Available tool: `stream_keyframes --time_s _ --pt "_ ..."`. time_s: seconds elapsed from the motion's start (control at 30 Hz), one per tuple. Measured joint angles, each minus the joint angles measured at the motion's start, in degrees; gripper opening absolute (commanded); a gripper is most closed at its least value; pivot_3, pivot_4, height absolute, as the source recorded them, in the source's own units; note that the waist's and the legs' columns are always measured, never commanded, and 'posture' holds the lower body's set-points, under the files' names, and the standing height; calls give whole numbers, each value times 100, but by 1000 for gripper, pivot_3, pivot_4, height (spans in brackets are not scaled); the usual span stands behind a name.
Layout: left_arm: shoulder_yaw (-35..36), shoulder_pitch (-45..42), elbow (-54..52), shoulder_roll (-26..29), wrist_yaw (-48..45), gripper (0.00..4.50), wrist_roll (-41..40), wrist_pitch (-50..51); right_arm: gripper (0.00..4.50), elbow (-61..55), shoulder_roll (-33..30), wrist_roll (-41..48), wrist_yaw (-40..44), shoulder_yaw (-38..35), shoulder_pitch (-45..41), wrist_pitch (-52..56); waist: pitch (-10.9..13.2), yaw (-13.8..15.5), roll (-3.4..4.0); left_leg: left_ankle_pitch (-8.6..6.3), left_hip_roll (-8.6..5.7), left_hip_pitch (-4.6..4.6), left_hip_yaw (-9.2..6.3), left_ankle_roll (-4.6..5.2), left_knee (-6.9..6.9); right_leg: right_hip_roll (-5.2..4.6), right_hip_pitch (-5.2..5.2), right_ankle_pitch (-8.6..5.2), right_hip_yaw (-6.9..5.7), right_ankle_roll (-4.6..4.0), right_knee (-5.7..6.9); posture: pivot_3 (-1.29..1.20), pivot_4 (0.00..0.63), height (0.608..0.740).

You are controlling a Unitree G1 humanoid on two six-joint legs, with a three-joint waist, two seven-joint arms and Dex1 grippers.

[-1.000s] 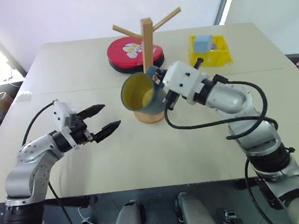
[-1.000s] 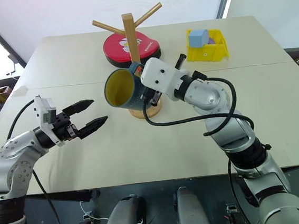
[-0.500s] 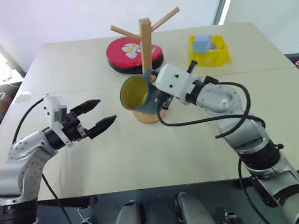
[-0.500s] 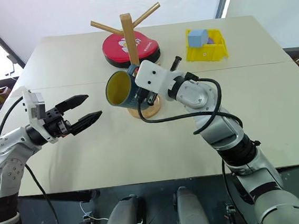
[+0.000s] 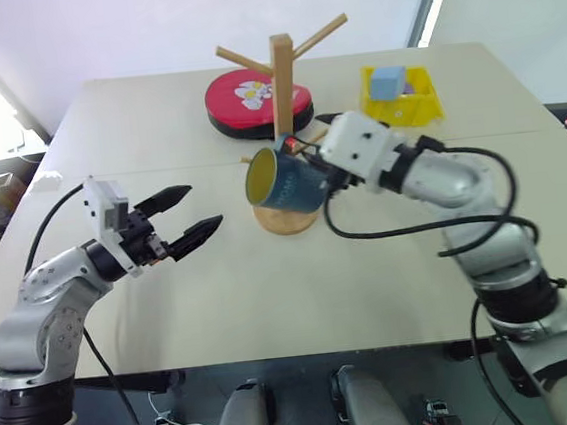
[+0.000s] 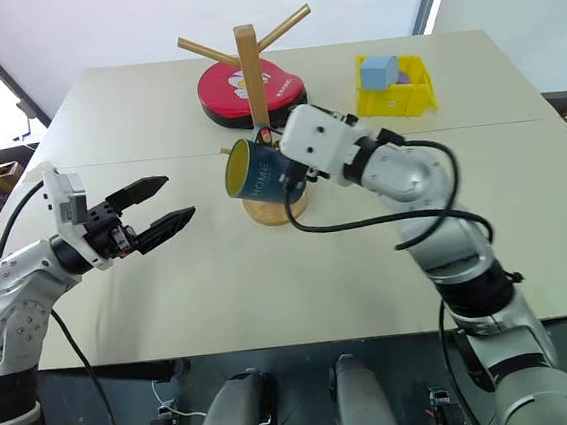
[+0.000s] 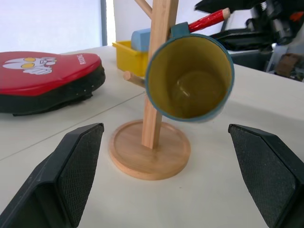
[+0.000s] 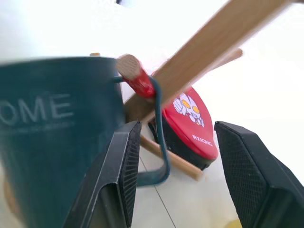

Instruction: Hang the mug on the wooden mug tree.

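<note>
The teal-blue mug [image 5: 285, 180] with its yellow inside hangs by its loop handle [image 8: 160, 142] from a red-tipped peg [image 8: 139, 80] of the wooden mug tree [image 5: 282, 82]. It tilts with its mouth toward the left arm, just above the tree's round base [image 5: 286, 222]. My right gripper [image 8: 185, 175] is open right behind the mug, one finger on each side of the handle, with a gap showing. My left gripper [image 5: 201, 207] stands open to the left of the mug, pointing at its mouth [image 7: 190, 78] with nothing between its fingers.
A red round pad [image 5: 253, 100] lies behind the tree. A yellow bin [image 5: 404, 105] holding a blue block [image 5: 385, 82] stands at the back right. Bare tabletop [image 5: 271, 294] stretches in front of the tree to the near edge.
My right gripper has opened and let go of the mug, drawing back a little to the right. The mug has dropped onto the peg and hangs from it. The left arm has risen a little.
</note>
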Motion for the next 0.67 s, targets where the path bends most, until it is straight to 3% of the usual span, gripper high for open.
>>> stream_keyframes --time_s 0.13,0.33,0.4,0.67 --pt "-1 108 323 -62 316 4500 339 -98 2505 -29 -23 876 304 -769 985 -24 2 -12 -2 0 1 2 2 1 -4 0 -1 0 3 0 0 0 150 735" --pt "0 270 1361 -580 1310 4500 1321 -820 2505 973 866 1415 -320 -1695 2098 -513 2 -10 -4 0 5 10 4 0 -5 3 -1 0 5 -1 8 0 150 735" --pt "8 275 1640 -700 1688 4500 1644 -1052 2505 1467 1177 1493 -609 -1877 2198 -716 3 -11 -4 0 5 10 5 0 -4 2 -3 0 7 1 9 0 150 735" --pt "110 499 2035 -1074 2385 4500 2012 -1529 2505 2945 1411 1534 -1148 -2094 2144 -1741 3 -16 -2 0 5 7 9 -1 -9 -3 -8 9 9 15 8 0 150 735"
